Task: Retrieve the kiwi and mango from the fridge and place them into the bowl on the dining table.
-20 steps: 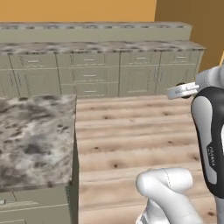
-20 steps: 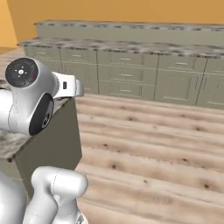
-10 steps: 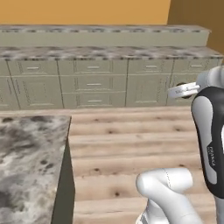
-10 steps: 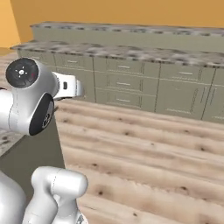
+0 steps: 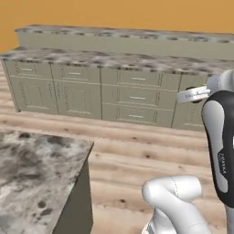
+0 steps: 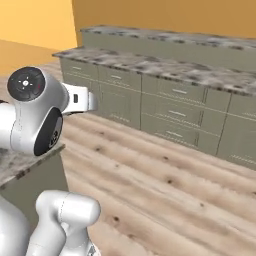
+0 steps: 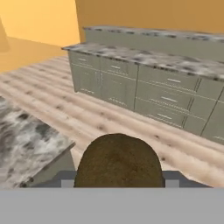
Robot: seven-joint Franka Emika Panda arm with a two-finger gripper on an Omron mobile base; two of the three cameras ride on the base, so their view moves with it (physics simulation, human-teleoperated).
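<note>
Already the kiwi (image 7: 119, 161) is carried between the jaws, seen in the hand view as a dull brown rounded mass right at the fingertips, the jaws clamped on it from either side. Its long axis cannot be judged, since only its upper dome is shown. The relation that matters now is between the held fruit and the dining table (image 5: 36, 178): the mottled stone top lies low and to the left of the arm in the left base view, and in the hand view its corner (image 7: 30, 148) sits to the left of and below the kiwi, near but not under it. The bowl cannot be made out on the part of the slab that is shown. By judgement, the carry to the table is under way and the fruit must be brought further left over the top.

Beyond, a wooden plank floor (image 5: 137, 151) is crossed by a run of grey-green drawer cabinets (image 6: 170, 115) under a stone counter (image 5: 114, 59), with an orange wall (image 6: 40, 25) behind.
</note>
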